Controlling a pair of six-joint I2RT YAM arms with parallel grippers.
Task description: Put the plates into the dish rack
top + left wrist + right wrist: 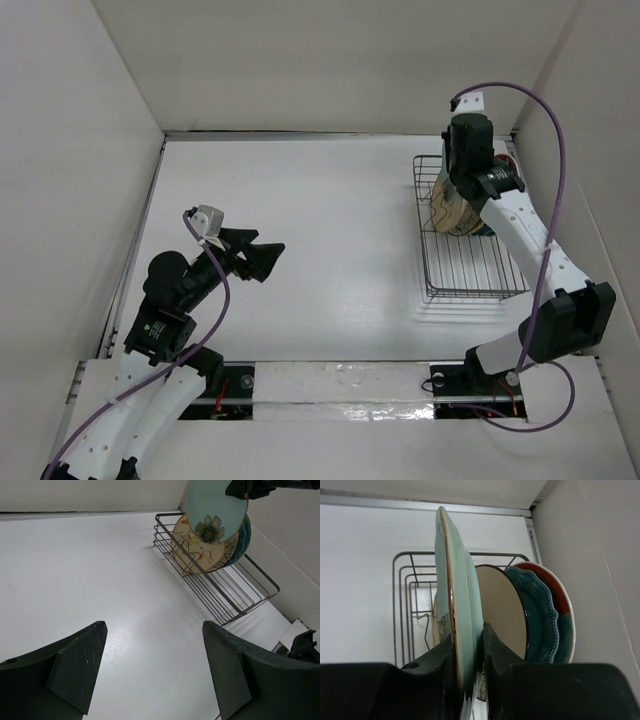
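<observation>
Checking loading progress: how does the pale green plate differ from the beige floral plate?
The pale green plate is gripped by the right hand, raised; the beige floral plate stands free in the dish rack. Green shows one flower; beige, scattered line drawings. Both are round, on edge.

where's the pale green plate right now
The green plate is far right in the top view, held on edge in the right gripper over the far end of the rack, beside the other plates.
</observation>
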